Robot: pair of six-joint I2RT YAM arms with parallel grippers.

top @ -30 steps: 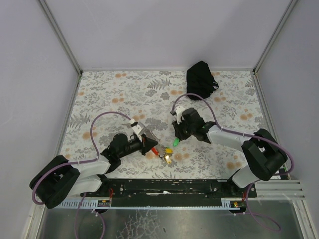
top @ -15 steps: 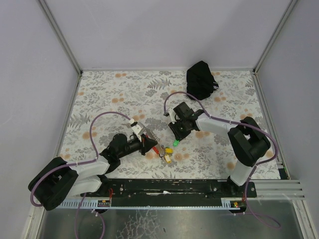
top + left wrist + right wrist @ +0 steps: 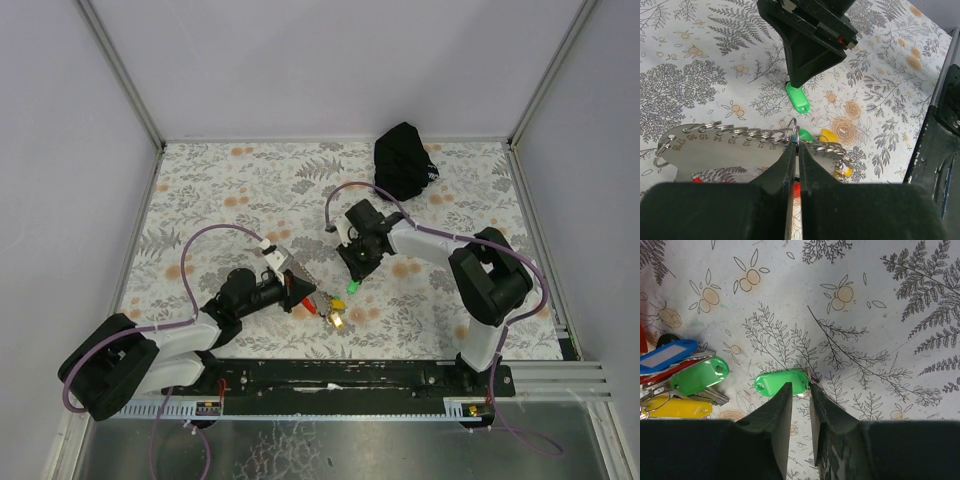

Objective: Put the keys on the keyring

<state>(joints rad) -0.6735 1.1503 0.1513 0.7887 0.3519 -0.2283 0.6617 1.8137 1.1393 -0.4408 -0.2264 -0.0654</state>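
The loose bright green key (image 3: 781,382) lies flat on the floral mat, just right of the keyring (image 3: 328,308). My right gripper (image 3: 800,387) points down on it, its jaws closed to a narrow gap on the tag's ring end. The gripper (image 3: 352,278) and key (image 3: 352,288) also show in the top view. My left gripper (image 3: 795,142) is shut on a silvery ring of the keyring, its chain (image 3: 740,132) running left. A blue tag (image 3: 667,354), a second green tag (image 3: 699,375) and a yellow tag (image 3: 677,407) lie in that bunch.
A black pouch (image 3: 403,160) sits at the back right of the mat. White walls enclose the mat on three sides. The black base rail (image 3: 330,375) runs along the near edge.
My right arm has swung its elbow left and back, and the wrist has turned over the green key. The key and the left gripper have stayed in place.
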